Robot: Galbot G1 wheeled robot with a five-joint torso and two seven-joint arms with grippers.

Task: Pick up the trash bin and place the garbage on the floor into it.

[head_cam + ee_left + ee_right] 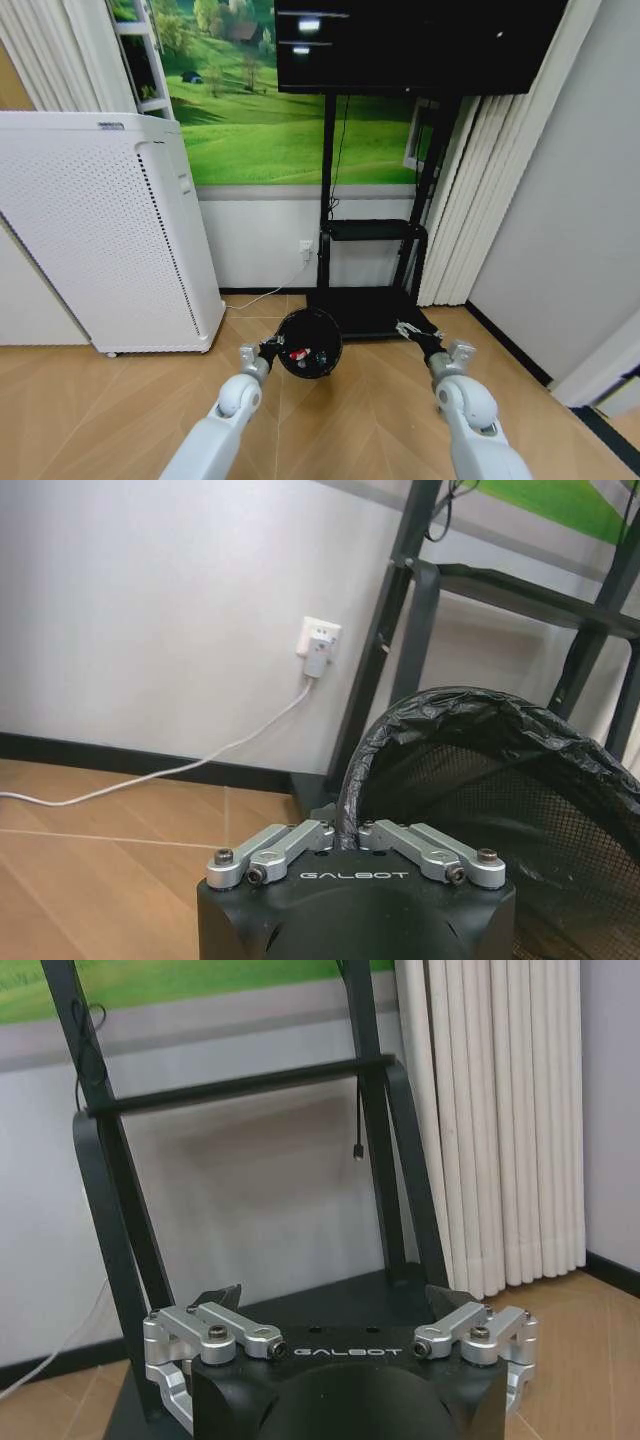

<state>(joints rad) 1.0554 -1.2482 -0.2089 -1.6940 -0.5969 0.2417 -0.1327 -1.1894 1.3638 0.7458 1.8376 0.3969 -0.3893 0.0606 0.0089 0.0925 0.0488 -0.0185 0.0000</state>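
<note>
Left tool [345,848] clamps the trash bin [520,810] rim at lower centre; right tool [340,1310] gapes apart; garbage [298,355] inside looks indistinct.

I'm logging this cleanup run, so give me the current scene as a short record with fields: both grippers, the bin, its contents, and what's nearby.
left gripper: shut on the rim of the small round black wire-mesh trash bin, held above the floor
bin lining: black plastic bag over the rim
bin contents: small red-and-white pieces inside
right gripper: open, empty, facing the black TV stand
nearby: tall white perforated appliance to the left
</note>
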